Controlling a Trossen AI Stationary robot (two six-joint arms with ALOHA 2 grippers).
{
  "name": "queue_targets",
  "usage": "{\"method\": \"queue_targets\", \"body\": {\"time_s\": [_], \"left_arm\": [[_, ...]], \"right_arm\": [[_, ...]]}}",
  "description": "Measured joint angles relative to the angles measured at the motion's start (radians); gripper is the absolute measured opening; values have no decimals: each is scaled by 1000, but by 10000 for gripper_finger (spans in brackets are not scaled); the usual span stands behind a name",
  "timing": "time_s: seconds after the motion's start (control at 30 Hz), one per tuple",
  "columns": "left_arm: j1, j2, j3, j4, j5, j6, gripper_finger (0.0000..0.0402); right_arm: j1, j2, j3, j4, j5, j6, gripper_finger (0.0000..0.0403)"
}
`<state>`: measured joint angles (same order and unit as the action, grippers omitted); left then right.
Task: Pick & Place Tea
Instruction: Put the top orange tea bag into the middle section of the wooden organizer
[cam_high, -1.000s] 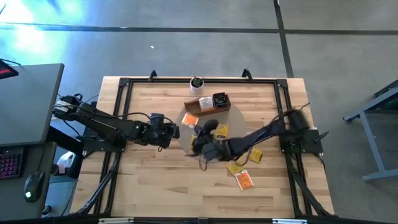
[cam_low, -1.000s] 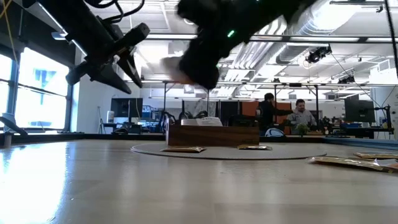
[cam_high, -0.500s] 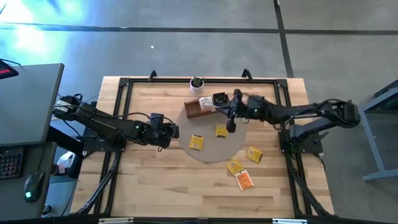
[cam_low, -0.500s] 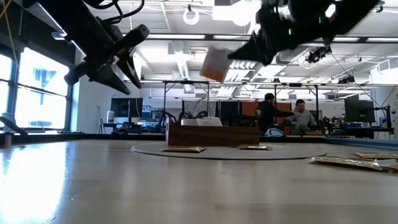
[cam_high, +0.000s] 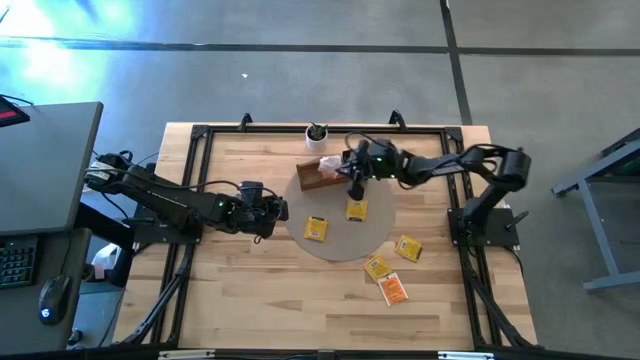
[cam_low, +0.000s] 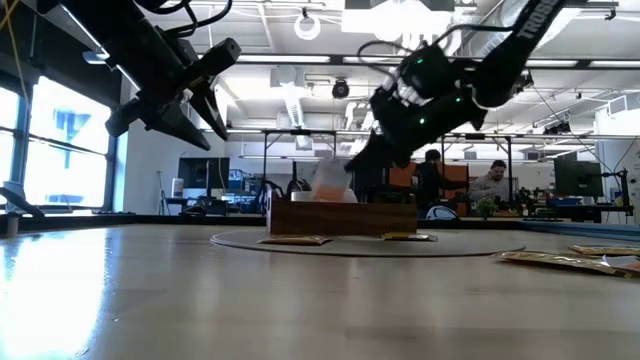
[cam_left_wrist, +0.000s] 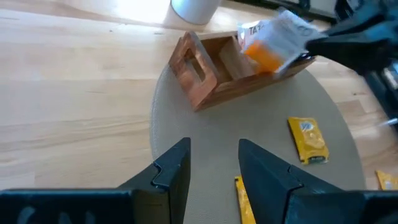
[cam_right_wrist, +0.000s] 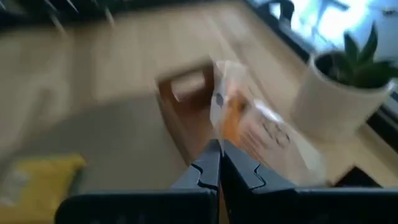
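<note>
Orange with a pale label, 1 tea sachet (cam_left_wrist: 277, 43) is pinched in the closed right gripper (cam_high: 352, 176), held just above the brown wooden tray (cam_high: 322, 178) on the round mat (cam_high: 340, 240). 2 yellow sachets (cam_high: 356, 210) lie on the mat, 3 more (cam_high: 392, 288) on the table (cam_high: 240, 290). The left gripper (cam_high: 280, 212) waits beside the mat, fingers parted and empty.

Tray (cam_high: 318, 178): set on the round mat (cam_high: 340, 240), at its far edge.
Pot (cam_high: 316, 135): placed behind the tray on the tabletop (cam_high: 230, 300).
Two sachets (cam_high: 317, 228): laid on the mat before the tray.
Three sachets (cam_high: 393, 289): laid off the mat, to its right.
</note>
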<state>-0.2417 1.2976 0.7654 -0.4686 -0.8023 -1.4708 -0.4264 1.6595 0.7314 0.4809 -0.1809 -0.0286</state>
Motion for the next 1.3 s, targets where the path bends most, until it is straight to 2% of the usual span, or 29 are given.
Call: {"method": "queue_targets", "body": {"time_s": [0.1, 0.27, 0.43, 0.53, 0.73, 1.07, 1.17, 1.3], "left_arm": [[0, 0, 0, -11, 22, 10, 133], [0, 0, 0, -9, 25, 27, 133], [0, 0, 0, -11, 27, 29, 133], [0, 0, 0, -13, 27, 29, 133], [0, 0, 0, -13, 28, 30, 133], [0, 0, 0, -13, 28, 30, 133], [0, 0, 0, -13, 28, 30, 133], [0, 0, 0, -13, 28, 30, 133]], "right_arm": [[-8, 23, 46, -121, 8, -65, 0], [-37, 18, 102, -255, 123, -137, 0], [-70, 15, 157, -227, 44, -156, 0], [-72, 14, 184, -231, 35, -166, 0], [-77, 14, 189, -345, 26, -183, 0], [-76, 14, 189, -360, 88, -241, 0], [-75, 14, 189, -362, 94, -244, 10], [-75, 14, 188, -373, 76, -268, 42]]}}
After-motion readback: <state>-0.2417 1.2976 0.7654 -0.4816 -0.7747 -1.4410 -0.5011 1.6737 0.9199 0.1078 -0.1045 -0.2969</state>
